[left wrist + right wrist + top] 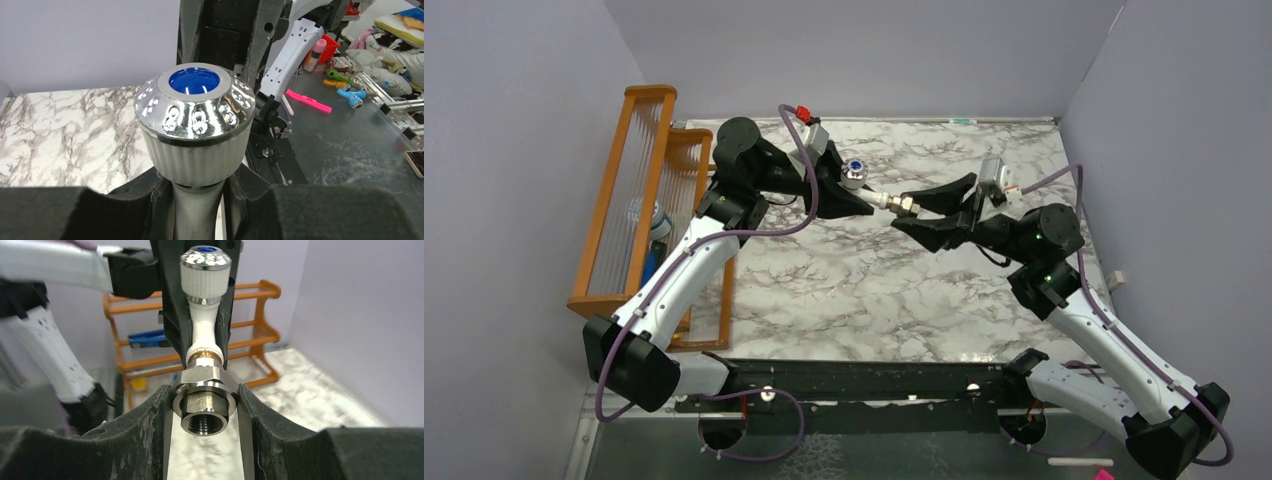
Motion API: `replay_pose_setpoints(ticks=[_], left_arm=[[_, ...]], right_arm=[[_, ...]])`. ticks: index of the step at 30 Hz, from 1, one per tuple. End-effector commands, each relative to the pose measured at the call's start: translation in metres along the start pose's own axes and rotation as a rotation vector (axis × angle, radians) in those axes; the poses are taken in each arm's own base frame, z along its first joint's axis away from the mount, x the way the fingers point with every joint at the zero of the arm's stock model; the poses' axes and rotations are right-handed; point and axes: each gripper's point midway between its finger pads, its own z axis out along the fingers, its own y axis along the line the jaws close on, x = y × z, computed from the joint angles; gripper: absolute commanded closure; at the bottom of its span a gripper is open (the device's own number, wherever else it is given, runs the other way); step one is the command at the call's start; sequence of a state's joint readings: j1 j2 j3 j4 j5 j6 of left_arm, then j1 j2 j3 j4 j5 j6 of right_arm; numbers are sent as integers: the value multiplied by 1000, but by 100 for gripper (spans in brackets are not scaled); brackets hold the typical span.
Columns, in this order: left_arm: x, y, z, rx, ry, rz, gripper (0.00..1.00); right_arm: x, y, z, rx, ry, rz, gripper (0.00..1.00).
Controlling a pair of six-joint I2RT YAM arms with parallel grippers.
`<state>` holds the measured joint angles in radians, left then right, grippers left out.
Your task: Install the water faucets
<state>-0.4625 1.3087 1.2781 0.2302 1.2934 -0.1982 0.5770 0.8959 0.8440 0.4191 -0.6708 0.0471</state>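
Note:
A white water faucet (855, 172) with a silvery knob and blue centre dot hangs in the air over the far middle of the marble table (874, 290). My left gripper (864, 203) is shut on its white stem, just under the knob (195, 110), with the stem pinched between both pads (197, 205). The faucet's metal end points at the right arm and carries a silvery hexagonal fitting (907, 206) with a threaded bore (204, 407). My right gripper (205, 392) is closed on that fitting's round flange, with both fingers touching it.
An orange wooden rack (639, 200) stands along the table's left side with a blue item (656, 240) in it. Grey walls close in the back and both sides. A dark bench in front of the table holds small tools (345, 85).

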Motion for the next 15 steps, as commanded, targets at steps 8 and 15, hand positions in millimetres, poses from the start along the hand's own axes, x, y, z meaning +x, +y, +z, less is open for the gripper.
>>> replay_pose_setpoints(ticks=[8, 15], left_arm=[[-11, 5, 1, -12, -3, 110, 100], [-9, 4, 0, -20, 3, 101, 100]], right_arm=[[2, -29, -9, 323, -66, 565, 69], [-22, -29, -13, 262, -126, 219, 36]])
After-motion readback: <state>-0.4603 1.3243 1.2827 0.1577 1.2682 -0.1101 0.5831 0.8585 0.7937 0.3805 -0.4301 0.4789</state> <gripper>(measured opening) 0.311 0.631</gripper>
